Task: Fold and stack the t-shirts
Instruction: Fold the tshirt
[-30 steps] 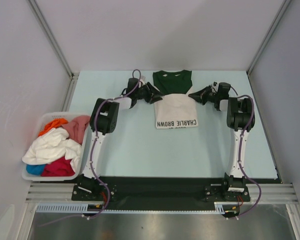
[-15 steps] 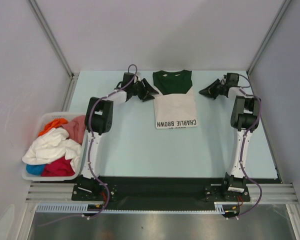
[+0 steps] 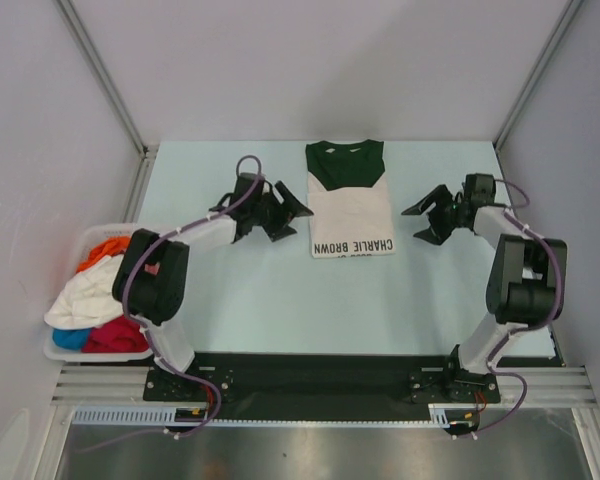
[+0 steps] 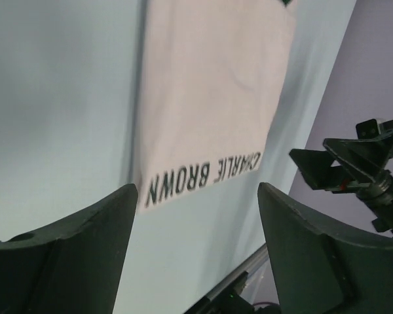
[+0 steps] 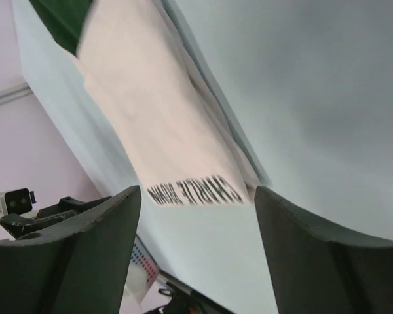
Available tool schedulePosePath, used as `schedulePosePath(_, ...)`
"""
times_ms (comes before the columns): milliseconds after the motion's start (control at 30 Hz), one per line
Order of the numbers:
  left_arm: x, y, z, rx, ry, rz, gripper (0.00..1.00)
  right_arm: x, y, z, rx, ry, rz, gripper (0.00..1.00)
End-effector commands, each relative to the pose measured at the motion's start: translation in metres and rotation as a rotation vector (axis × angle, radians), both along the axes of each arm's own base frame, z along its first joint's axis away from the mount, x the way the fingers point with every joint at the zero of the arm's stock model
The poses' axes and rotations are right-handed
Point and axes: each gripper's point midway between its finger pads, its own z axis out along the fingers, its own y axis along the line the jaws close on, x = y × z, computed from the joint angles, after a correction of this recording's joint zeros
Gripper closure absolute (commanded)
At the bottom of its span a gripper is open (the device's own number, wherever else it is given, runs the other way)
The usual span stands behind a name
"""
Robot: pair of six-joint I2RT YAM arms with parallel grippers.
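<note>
Flanking the folded cream-and-green t-shirt (image 3: 350, 205), flat on the surface (image 3: 260, 290) far-middle, left gripper (image 3: 295, 222) & right gripper (image 3: 412, 227) both gape empty; next fold prob needs hem corners pinched level, w/o skewing edges.

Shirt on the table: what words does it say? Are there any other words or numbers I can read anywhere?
"CHARLIE BROWN": dark capital letters along the near hem of the cream and green shirt, upside down when seen from above.
A smaller line right at that hem: too small to read.
The clothes in the basket: no words can be made out.
Nothing else shows any words or numbers.
</note>
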Motion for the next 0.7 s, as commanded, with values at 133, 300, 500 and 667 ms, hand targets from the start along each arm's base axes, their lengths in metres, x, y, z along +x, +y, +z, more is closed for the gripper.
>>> schedulePosePath(133, -0.038, -0.031, -0.005, -0.108, 0.061, 0.197, 0.19, -0.045, 0.02, -0.002, 0.044, -0.139, -0.152, 0.24)
schedulePosePath(300, -0.053, -0.033, -0.034, -0.204, 0.144, 0.32, 0.24, -0.054, 0.033, -0.011, 0.009, -0.167, -0.205, 0.24)
schedulePosePath(500, -0.067, -0.038, -0.062, -0.247, 0.223, 0.398, 0.37, -0.061, 0.046, -0.034, -0.025, -0.137, -0.226, 0.36)
schedulePosePath(667, -0.072, -0.037, -0.072, -0.225, 0.237, 0.424, 0.42, -0.068, 0.046, -0.048, -0.017, -0.138, -0.258, 0.43)
